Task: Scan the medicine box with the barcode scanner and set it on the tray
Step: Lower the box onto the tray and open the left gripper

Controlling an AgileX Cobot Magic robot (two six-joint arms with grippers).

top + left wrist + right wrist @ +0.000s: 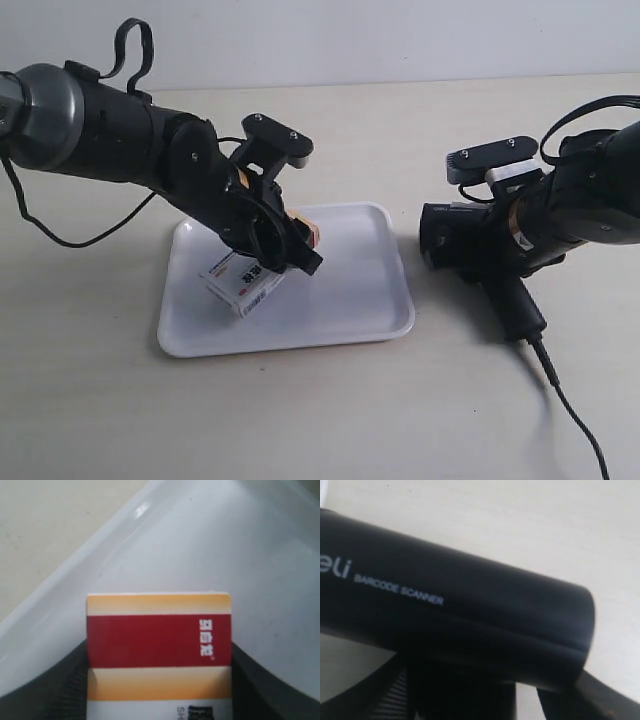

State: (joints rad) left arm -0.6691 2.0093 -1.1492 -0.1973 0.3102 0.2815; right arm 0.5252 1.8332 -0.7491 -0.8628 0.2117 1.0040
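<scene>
Black left fingers (70,690) clamp the medicine box (159,650) on both sides, holding it tilted low over the white tray (350,300), toward its nine o'clock side. The right fingers (395,695) are clamped on the barcode scanner (455,620), which sits at the tray's three o'clock above the bench (330,410).

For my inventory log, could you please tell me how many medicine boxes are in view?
1: the medicine box is held in the left pincer, over the tray. No others are visible.

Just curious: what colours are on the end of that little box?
A dark red band between two orange stripes on the box; clearest in the left wrist view.
</scene>
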